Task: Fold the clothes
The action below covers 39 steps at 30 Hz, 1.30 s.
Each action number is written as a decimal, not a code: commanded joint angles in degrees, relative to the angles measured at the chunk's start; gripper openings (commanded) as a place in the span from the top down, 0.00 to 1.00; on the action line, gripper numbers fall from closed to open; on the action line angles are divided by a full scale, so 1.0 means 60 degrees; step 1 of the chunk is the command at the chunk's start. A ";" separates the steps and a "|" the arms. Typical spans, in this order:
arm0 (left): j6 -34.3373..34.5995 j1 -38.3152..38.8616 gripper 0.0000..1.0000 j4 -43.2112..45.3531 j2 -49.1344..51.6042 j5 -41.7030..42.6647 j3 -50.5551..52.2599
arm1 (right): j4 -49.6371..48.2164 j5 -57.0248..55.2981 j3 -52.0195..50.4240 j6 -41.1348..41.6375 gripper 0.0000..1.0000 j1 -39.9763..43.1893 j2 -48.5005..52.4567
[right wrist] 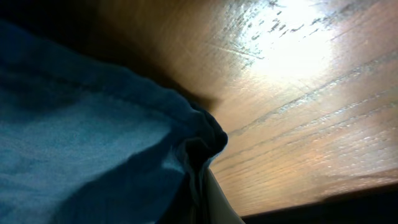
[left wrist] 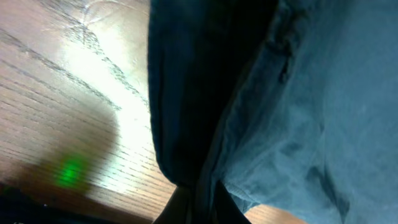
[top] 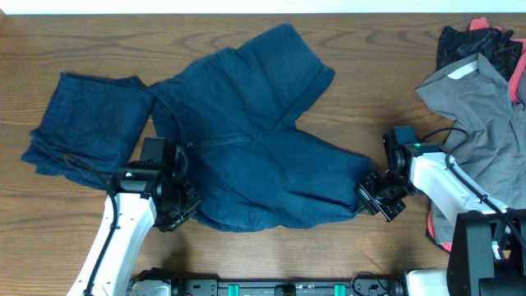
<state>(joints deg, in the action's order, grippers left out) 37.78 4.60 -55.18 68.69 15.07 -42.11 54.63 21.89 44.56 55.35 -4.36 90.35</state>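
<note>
A large navy blue garment (top: 263, 140) lies spread in the middle of the table. My left gripper (top: 182, 207) is shut on its near left edge; the left wrist view shows the dark fabric (left wrist: 267, 112) pinched between the fingers (left wrist: 198, 205). My right gripper (top: 371, 196) is shut on its near right corner, and the right wrist view shows the hemmed corner (right wrist: 124, 143) caught in the jaws (right wrist: 202, 186). A folded navy piece (top: 86, 123) lies at the left. A grey collared shirt (top: 485, 123) lies at the right, with black and coral-red items (top: 481, 43) behind it.
The wooden table (top: 378, 49) shows bare at the back right and along the front (top: 271, 255). A coral-red bit (top: 434, 226) shows by the right arm's base. The arm bases stand at the front edge.
</note>
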 commanded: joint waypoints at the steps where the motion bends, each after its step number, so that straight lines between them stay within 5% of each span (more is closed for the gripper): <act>1: -0.0878 0.0000 0.94 -0.0120 -0.0069 0.0929 0.0051 | 0.0033 -0.0015 0.0109 -0.0838 0.99 0.0164 -0.0109; 12: -0.1949 0.0000 0.94 -0.0816 -0.2266 0.2178 -0.0062 | 0.1672 -0.0018 0.3166 -0.5020 0.99 0.3045 -0.2477; 21: -0.2036 -0.0004 0.94 -0.0710 -0.5056 0.2779 -0.0401 | 0.2102 -0.0441 0.4685 -0.6204 0.99 0.3304 -0.3789; 31: 0.0426 -0.0004 0.94 -0.0244 -0.5901 -0.0404 -0.0404 | -0.0710 -0.0801 0.5129 -0.6634 0.99 0.2721 -0.3741; 39: 0.1319 -0.0004 0.94 0.1468 -0.4328 -0.2703 -0.0390 | -0.3858 -0.0958 0.5129 -0.6630 0.99 0.1304 -0.2113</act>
<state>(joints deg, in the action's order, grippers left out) 41.08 5.63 -45.78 38.39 16.05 -44.27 35.70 27.03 73.34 17.12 3.84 74.11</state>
